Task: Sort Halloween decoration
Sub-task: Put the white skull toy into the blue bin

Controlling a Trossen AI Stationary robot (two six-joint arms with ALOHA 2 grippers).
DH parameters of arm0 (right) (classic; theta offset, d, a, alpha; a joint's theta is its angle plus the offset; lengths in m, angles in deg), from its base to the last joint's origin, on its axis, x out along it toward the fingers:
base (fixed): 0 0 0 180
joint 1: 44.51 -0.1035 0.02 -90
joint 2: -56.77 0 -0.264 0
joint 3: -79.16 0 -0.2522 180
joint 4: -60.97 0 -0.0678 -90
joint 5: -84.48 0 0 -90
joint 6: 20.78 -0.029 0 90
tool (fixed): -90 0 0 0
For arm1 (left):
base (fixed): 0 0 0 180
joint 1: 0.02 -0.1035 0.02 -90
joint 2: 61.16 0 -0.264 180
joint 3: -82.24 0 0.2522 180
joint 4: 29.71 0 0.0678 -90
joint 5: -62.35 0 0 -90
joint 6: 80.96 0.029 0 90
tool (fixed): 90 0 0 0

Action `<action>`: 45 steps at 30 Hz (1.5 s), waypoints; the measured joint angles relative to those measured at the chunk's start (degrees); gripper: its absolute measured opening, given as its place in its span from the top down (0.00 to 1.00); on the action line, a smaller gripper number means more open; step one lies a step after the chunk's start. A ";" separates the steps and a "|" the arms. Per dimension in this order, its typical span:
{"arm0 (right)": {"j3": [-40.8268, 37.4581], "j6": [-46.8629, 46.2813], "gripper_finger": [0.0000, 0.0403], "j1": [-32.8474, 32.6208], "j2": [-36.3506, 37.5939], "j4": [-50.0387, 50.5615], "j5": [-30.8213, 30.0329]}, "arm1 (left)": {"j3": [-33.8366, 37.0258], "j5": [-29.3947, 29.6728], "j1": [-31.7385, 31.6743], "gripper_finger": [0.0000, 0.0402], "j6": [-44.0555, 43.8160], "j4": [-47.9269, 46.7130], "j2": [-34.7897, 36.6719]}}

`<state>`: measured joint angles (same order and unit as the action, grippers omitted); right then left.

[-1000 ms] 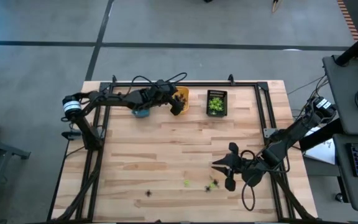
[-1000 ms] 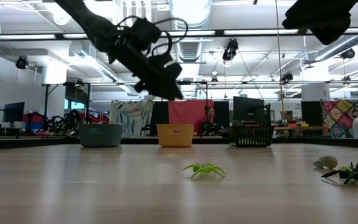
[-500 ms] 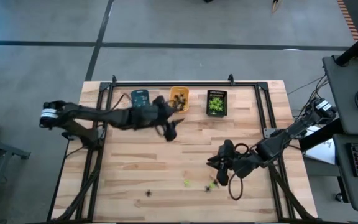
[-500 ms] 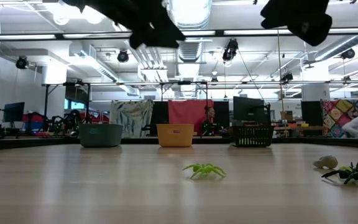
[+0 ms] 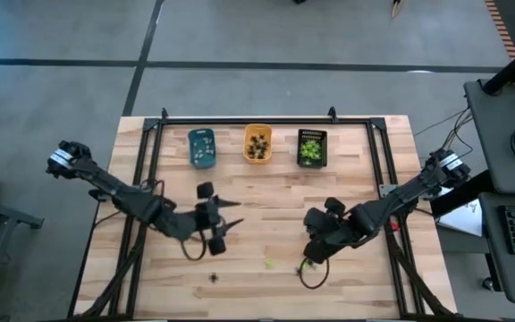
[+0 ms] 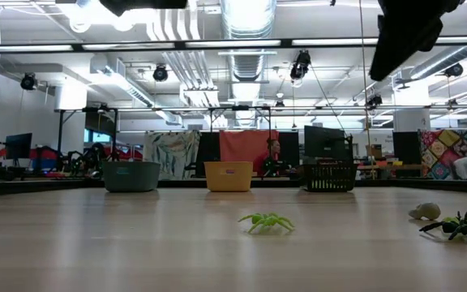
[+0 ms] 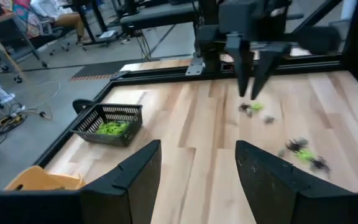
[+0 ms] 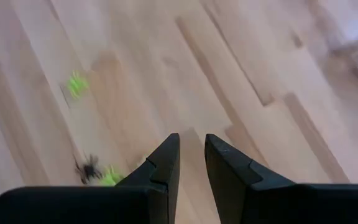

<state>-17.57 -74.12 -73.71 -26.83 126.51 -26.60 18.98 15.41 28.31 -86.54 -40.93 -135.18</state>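
Wooden counter [image 5: 356, 170], and the big change is the left tool [image 5: 223, 222]: a second ago it was up over the orange tray [image 5: 257, 144] near the top edge, now it's swung down to the lower-left middle of the frame, fingers about half open with nothing in them. The right tool [image 5: 310, 254] has barely moved and sits just above the loose spiders [image 5: 306, 265] near the bottom centre, fingers narrow with only a slim gap, holding nothing. One green spider [image 5: 268, 263] lies beside them, a black spider [image 5: 214, 277] further left. The teal tray [image 5: 202, 148] and black tray [image 5: 311, 148] haven't moved.
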 joint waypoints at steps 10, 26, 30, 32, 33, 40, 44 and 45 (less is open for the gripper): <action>2.28 16.96 0.83 1.44 -6.34 7.00 13.13 | 6.53 3.95 9.26 0.53 -5.51 9.08 0.13; -0.16 33.88 0.83 -0.19 -10.07 10.42 18.54 | 12.10 5.91 12.94 0.53 -4.78 21.63 0.15; -0.53 33.44 0.79 -0.29 -10.38 10.44 18.58 | 11.62 7.02 12.94 0.53 -3.20 21.46 0.19; -0.77 32.94 0.75 -0.29 -10.38 10.43 18.61 | 11.58 7.41 12.94 0.53 -2.96 21.47 0.19; -0.91 32.95 0.73 -0.33 -10.38 10.42 18.71 | 11.61 7.44 12.94 0.53 -2.93 21.46 0.19; -3.84 31.80 0.65 -1.05 -10.31 8.50 23.18 | 11.74 7.51 12.94 0.53 -3.02 21.44 0.19; -7.15 30.76 0.65 -1.57 -10.31 2.58 25.14 | 11.74 7.53 12.93 0.53 -3.02 21.43 0.19; -7.96 30.78 0.66 -1.75 -10.31 1.49 25.45 | 11.74 7.51 12.93 0.53 -3.02 21.42 0.19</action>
<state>-25.53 -43.35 -75.46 -37.14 128.00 -1.15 30.72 22.92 41.25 -89.56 -19.50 -134.99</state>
